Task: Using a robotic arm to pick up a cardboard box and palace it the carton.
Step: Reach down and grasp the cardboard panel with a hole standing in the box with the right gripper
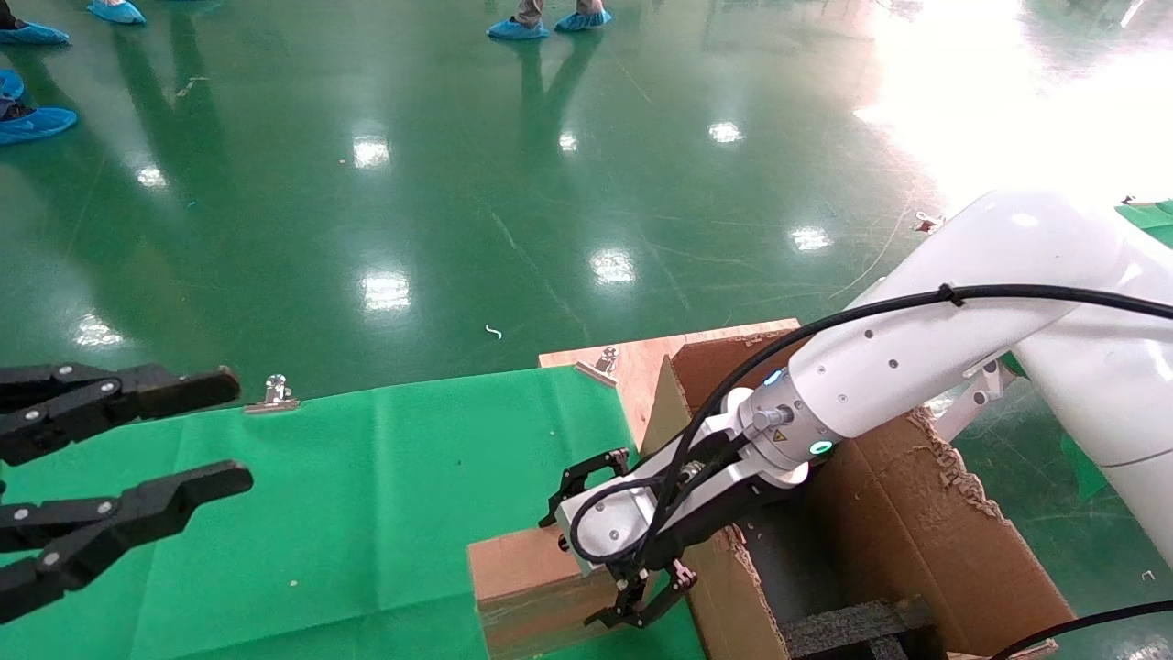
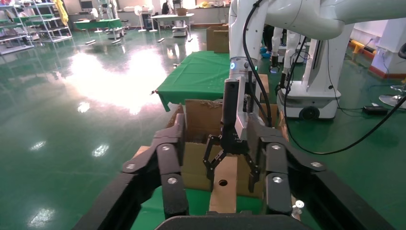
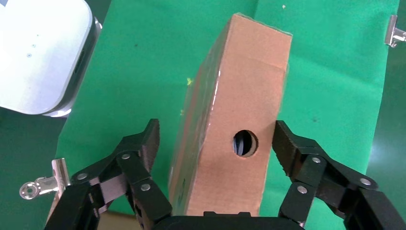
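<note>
The small brown cardboard box (image 1: pixel 522 587) stands on its edge on the green cloth, right beside the carton (image 1: pixel 916 522). Its narrow top face has a round hole (image 3: pixel 245 143). The white robotic arm (image 1: pixel 916 357) reaches down over it. My right gripper (image 1: pixel 596 573) is open and straddles the box (image 3: pixel 239 96): one finger is at the box's edge, the other a gap away. The left wrist view also shows this gripper (image 2: pixel 231 170) over the box (image 2: pixel 224 187). My left gripper (image 1: pixel 229 433) is open and empty, parked at the left.
The carton has ragged flaps and black foam (image 1: pixel 857 623) inside. Green cloth (image 1: pixel 367 495) covers the table, held by metal clips (image 1: pixel 275 394) (image 1: pixel 605 359). A wooden board edge (image 1: pixel 641 357) lies behind the carton. People's feet in blue covers (image 1: pixel 550 23) stand far off.
</note>
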Controlling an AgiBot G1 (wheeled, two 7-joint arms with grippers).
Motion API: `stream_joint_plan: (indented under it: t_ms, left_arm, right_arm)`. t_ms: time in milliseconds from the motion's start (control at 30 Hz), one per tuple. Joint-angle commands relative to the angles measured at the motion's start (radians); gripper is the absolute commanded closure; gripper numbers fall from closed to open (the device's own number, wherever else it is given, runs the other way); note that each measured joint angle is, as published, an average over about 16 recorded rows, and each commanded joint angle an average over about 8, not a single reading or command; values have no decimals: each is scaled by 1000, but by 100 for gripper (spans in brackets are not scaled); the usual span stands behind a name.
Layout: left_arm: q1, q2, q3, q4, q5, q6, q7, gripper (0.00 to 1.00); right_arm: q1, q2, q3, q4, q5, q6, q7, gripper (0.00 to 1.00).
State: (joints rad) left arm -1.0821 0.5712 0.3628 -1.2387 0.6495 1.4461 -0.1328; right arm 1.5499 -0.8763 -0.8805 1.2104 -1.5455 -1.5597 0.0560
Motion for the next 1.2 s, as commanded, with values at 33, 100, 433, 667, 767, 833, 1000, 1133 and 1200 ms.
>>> stream_joint_plan:
  t_ms: [33, 100, 433, 667, 767, 833, 1000, 1133, 1200]
  left_arm:
    - [0, 0, 0, 0, 0, 0, 0, 0]
    - [0, 0, 0, 0, 0, 0, 0, 0]
    - [0, 0, 0, 0, 0, 0, 0, 0]
    - [0, 0, 0, 0, 0, 0, 0, 0]
    - [0, 0, 0, 0, 0, 0, 0, 0]
    - [0, 0, 0, 0, 0, 0, 0, 0]
    - [0, 0, 0, 0, 0, 0, 0, 0]
    - [0, 0, 0, 0, 0, 0, 0, 0]
    - [0, 0, 0, 0, 0, 0, 0, 0]
  right_arm:
    - [0, 0, 1, 0, -1, 1, 0, 100]
    - [0, 0, 1, -1, -1, 1, 0, 100]
    - [-1, 0, 2, -1, -3, 2, 0, 100]
    - [-1, 0, 2, -2, -4, 3, 0, 100]
    - [-2, 0, 2, -2, -4, 3, 0, 100]
    - [-2, 0, 2, -2, -4, 3, 0, 100]
    - [2, 5, 1, -2, -8, 4, 2, 100]
    - [22, 17, -1, -6, -15, 5, 10, 100]
    - [41, 23, 0, -10, -18, 4, 14, 100]
